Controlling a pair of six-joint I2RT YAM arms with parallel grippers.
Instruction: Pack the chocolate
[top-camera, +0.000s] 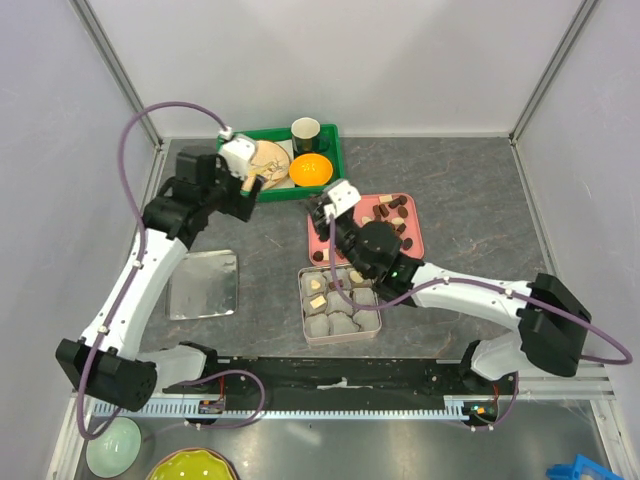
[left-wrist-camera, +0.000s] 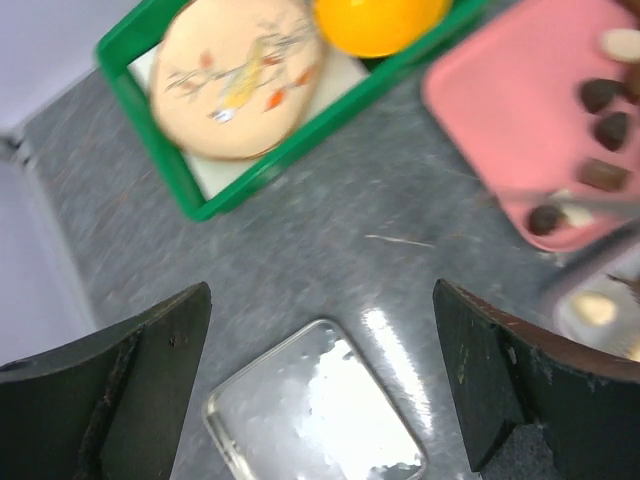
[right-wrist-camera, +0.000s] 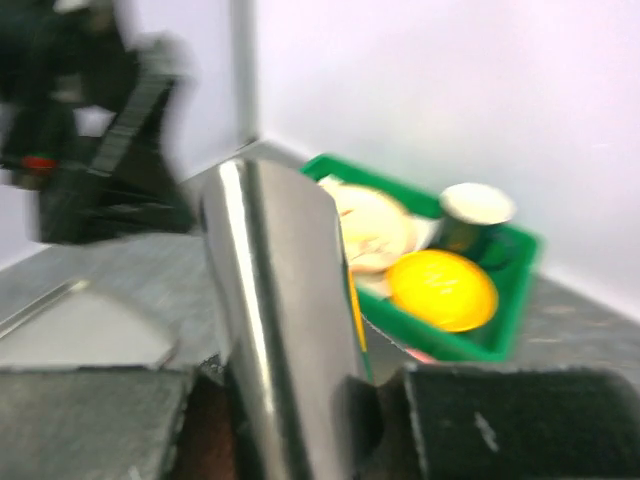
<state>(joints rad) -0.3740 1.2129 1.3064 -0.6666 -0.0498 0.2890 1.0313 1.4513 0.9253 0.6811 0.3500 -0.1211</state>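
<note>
Several dark and a few cream chocolates (top-camera: 397, 211) lie on a pink tray (top-camera: 414, 238), which also shows in the left wrist view (left-wrist-camera: 500, 100) with chocolates (left-wrist-camera: 600, 95). A metal tin (top-camera: 340, 337) holds grey paper cups, some with chocolates (top-camera: 318, 300) in them. My right gripper (top-camera: 336, 232) is over the pink tray's left side, shut on shiny metal tongs (right-wrist-camera: 275, 330); the tong tips are hidden. In the right wrist view the left gripper is blurred. My left gripper (top-camera: 252, 188) is open and empty by the green tray, and in its own view (left-wrist-camera: 320, 330) it is high above the tin lid (left-wrist-camera: 315, 410).
A green tray (top-camera: 335, 150) at the back holds a patterned plate (top-camera: 268, 158), an orange bowl (top-camera: 311, 170) and a dark cup (top-camera: 306, 130). The flat tin lid (top-camera: 203, 284) lies left of the tin. Bowls stand below the table's near edge (top-camera: 110, 445).
</note>
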